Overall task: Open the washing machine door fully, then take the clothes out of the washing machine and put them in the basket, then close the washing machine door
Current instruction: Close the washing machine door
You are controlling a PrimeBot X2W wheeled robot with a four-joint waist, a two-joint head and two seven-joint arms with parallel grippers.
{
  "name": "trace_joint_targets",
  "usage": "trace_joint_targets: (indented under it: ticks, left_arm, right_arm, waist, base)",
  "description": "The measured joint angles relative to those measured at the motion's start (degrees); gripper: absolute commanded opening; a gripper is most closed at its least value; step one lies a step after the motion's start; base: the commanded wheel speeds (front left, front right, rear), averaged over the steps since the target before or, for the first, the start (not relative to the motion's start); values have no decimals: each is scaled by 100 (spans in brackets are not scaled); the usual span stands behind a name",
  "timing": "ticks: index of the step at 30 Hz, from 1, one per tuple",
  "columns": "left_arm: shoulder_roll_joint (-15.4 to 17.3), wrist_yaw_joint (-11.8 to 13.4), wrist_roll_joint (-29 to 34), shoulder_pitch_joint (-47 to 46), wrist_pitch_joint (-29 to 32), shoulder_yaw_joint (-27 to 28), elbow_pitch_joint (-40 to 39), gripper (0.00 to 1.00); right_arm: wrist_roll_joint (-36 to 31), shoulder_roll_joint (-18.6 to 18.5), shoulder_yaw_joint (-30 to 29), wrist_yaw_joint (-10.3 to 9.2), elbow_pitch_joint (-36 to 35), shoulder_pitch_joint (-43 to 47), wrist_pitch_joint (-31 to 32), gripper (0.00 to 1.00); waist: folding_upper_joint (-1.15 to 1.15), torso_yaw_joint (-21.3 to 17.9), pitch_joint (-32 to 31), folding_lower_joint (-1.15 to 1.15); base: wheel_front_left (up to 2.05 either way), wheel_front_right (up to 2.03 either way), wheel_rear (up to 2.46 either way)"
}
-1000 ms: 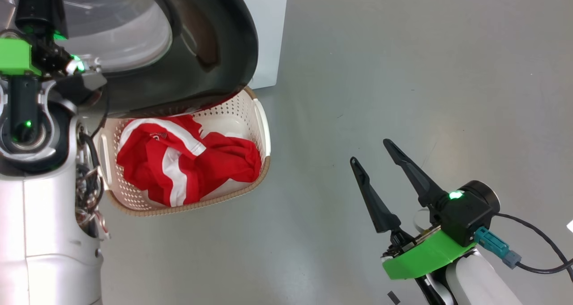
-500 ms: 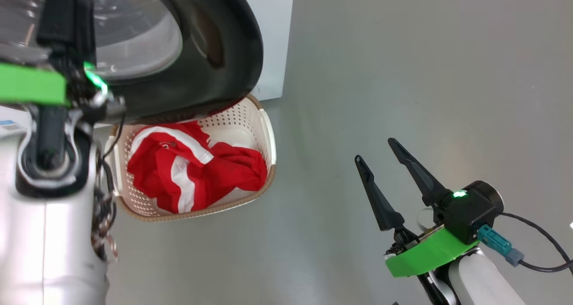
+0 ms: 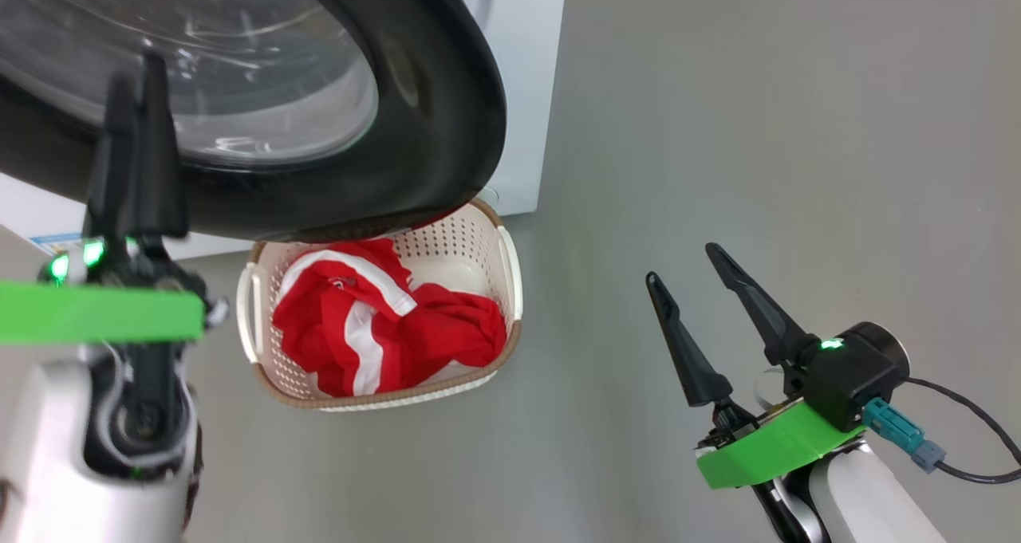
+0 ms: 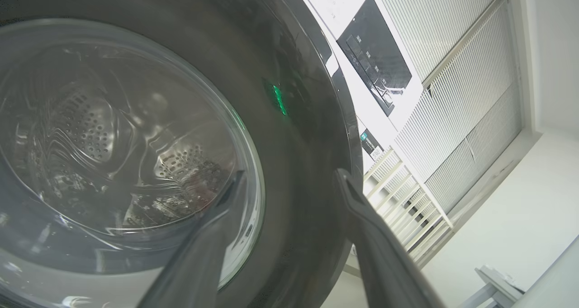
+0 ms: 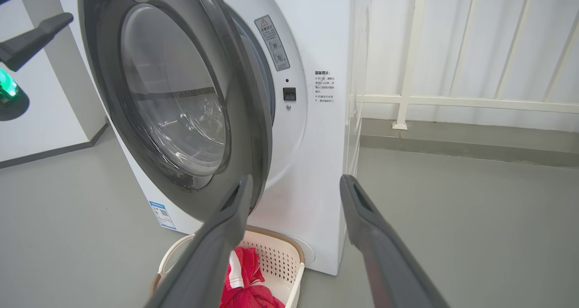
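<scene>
**Op:** Where's the load?
**Obs:** The clothes (image 3: 383, 328) sit in the basket (image 3: 510, 288) on the floor, tucked against the washing machine (image 3: 526, 88) and under the door (image 3: 447, 128). I'd call the unload done, so shutting the door is what's left.

**Op:** Why's L up there?
**Obs:** Your L gripper (image 4: 289, 195) faces the door's outer side, about where glass meets black rim. Its fingers are spread wide w/ nothing btwn them. That reads as set for a push, not a grab. Can't tell if it's touching.

**Op:** And R?
**Obs:** Your R gripper (image 3: 682, 265) is high over bare floor, well apart from the basket, fingers wide and empty. Prob. parked clear of the door's swing.

**Op:** Door status?
**Obs:** Ajar at an angle, not latched. The lower rim overhangs the basket's back edge, and R wrist view shows a gap btwn them. Mind that clearance when you push.
</scene>
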Motion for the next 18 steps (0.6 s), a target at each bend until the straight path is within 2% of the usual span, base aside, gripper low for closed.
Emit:
trace_joint_targets:
  ticks: [3, 7, 12, 18]
  left_arm:
    - [127, -4, 543, 331, -223, -157, -81, 100]
    - [149, 18, 943, 729, -390, -213, -210, 100]
    - [203, 226, 1789, 1117, -508, -277, -370, 100]
    - [202, 263, 2722, 1628, -541, -246, -506, 100]
  right_arm:
    - [0, 1, -41, 0, -1, 13, 0, 100]
    - [0, -2, -157, 0, -1, 124, 0, 100]
    - [-8, 7, -343, 0, 0, 137, 0, 100]
    - [-153, 37, -536, 0, -53, 139, 0, 100]
  waist:
    - [0, 47, -121, 0]
    - [0, 112, -258, 0]
    - [0, 179, -396, 0]
    - [0, 217, -532, 0]
  base:
    - [0, 0, 0]
    - [0, 0, 0]
    - [0, 0, 0]
    - [0, 0, 0]
